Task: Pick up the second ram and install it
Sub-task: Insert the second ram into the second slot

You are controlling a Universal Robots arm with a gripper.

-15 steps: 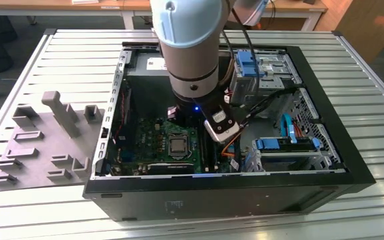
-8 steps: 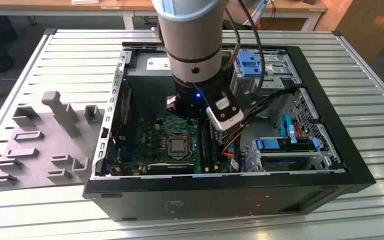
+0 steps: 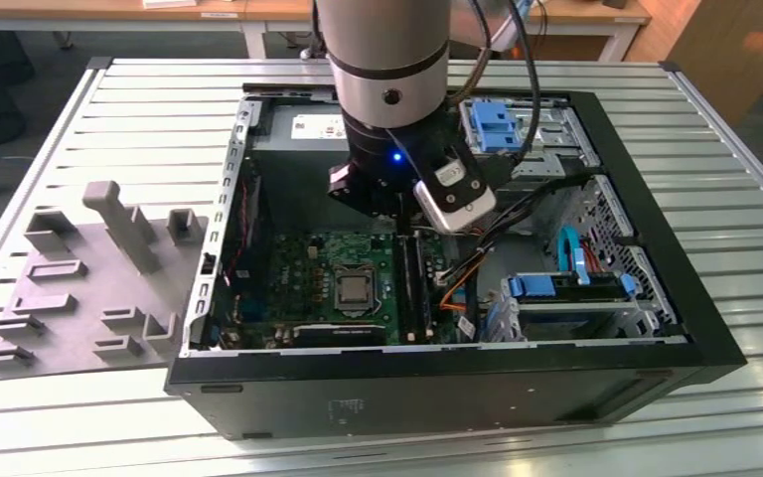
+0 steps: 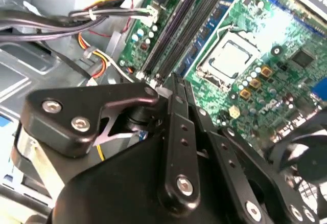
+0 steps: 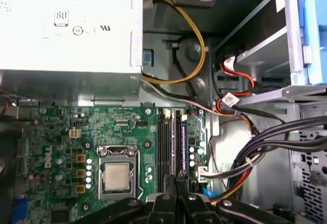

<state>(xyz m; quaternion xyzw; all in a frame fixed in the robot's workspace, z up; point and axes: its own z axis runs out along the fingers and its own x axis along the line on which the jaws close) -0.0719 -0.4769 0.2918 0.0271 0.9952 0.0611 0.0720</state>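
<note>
Though desks (image 3: 580, 22) stand behind, the slatted table (image 3: 130, 109) bears the case (image 3: 488, 383)

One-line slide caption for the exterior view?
Gripper hangs inside the open computer case, above the RAM slots; grey moulded tray lies on the exterior view's left.

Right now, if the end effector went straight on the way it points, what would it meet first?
Probably the RAM slots on the motherboard, beside the CPU socket. The end effector hangs right over them, though the gap is unclear.
</note>
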